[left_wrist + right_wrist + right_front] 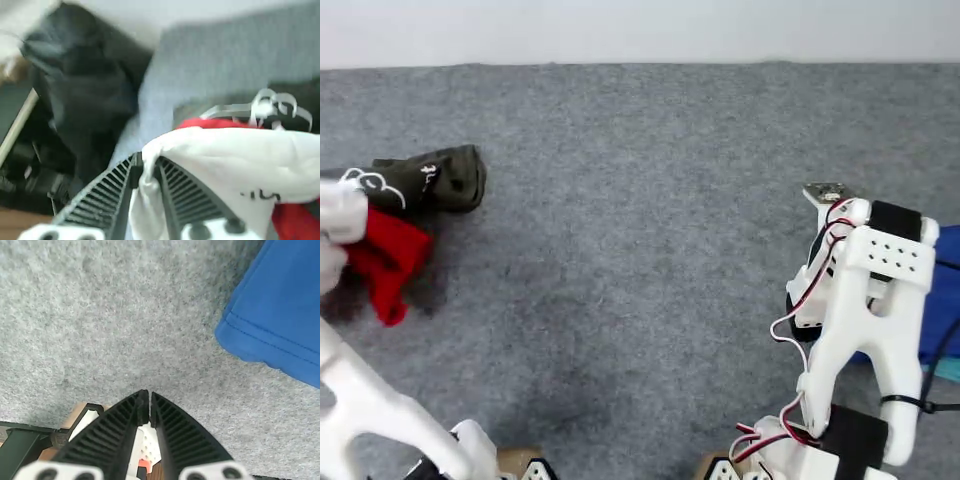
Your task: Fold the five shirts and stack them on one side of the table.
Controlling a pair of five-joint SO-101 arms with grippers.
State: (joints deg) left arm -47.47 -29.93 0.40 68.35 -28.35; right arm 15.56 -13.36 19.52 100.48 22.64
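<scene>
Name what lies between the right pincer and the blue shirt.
Bare grey felt separates the right pincer from the blue shirt, per the right wrist view.

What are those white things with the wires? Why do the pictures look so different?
They are two robot arms at a grey table, meant to fold shirts. One picture looks down from above; the other two come from small cameras on each arm's wrist. The left claw pinches a white shirt, with a red shirt and a dark green shirt close by. The right claw is shut and holds nothing; a blue shirt lies near it.
</scene>
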